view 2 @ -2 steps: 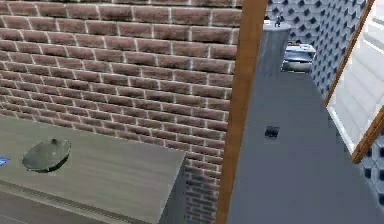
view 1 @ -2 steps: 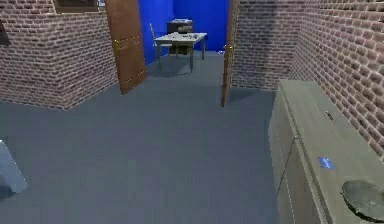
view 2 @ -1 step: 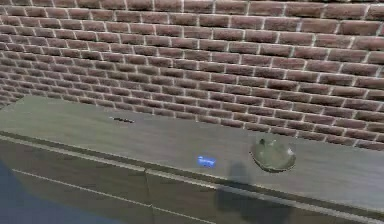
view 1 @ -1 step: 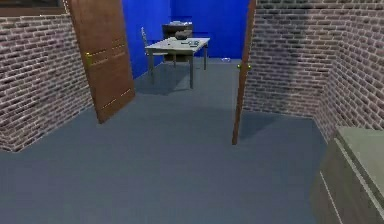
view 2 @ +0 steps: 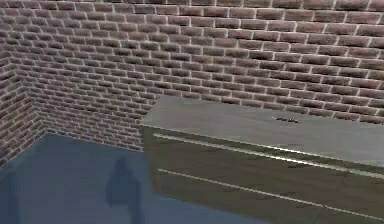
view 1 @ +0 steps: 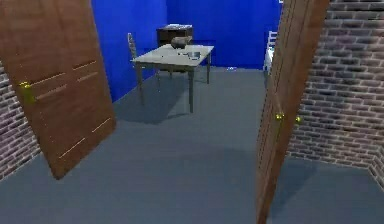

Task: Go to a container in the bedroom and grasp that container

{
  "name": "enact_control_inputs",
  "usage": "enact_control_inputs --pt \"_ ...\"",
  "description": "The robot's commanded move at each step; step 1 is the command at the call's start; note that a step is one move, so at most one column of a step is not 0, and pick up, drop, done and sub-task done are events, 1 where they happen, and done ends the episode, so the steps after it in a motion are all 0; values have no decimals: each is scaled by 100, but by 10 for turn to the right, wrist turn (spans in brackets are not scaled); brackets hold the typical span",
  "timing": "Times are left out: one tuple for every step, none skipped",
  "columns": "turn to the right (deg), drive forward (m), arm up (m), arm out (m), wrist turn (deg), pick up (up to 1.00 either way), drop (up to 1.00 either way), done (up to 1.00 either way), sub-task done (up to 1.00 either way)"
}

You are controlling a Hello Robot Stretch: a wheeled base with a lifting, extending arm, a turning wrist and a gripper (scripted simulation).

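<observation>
- In the forward view, a strip of brick wall (view 1: 8, 125) is seen at the far left. Beside it a brown wooden door (view 1: 60, 70) with a brass knob (view 1: 25, 92) stands swung open.
- Past the door, a room with blue walls (view 1: 225, 30) and a grey-blue floor (view 1: 170, 150) is seen.
- A wooden chair (view 1: 133, 48) is drawn up at the left side of a pale-topped table (view 1: 170, 60) in the middle of that room.
- A dark box-shaped thing (view 1: 176, 34) is seen at the table's far end. Whether it rests on the table or just behind it, and whether it is the container, cannot be told.
- A few small things (view 1: 190, 53) lie on the table top, too small to be named.
- A second wooden door (view 1: 292, 80) is cut off by the top and bottom edges. It half hides a white thing (view 1: 270, 48) against the blue wall.
- A brick pier (view 1: 345, 90) closes the forward view's right.
- In the arm side view, a long brick side wall (view 2: 150, 60) is shown, with dark blue floor at the left.
- A low wooden dresser (view 2: 250, 160) with long drawer fronts is set against the brick side wall and is cut off at the right and bottom edges.
- A small dark object (view 2: 288, 120) lies on the dresser top and cannot be made out.
- The state of the jaws cannot be told.
</observation>
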Motion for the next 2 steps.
enact_control_inputs --pt "0 100 0 0 0 0 0 0 0" --pt "30 0 0 0 0 0 0 0 0"
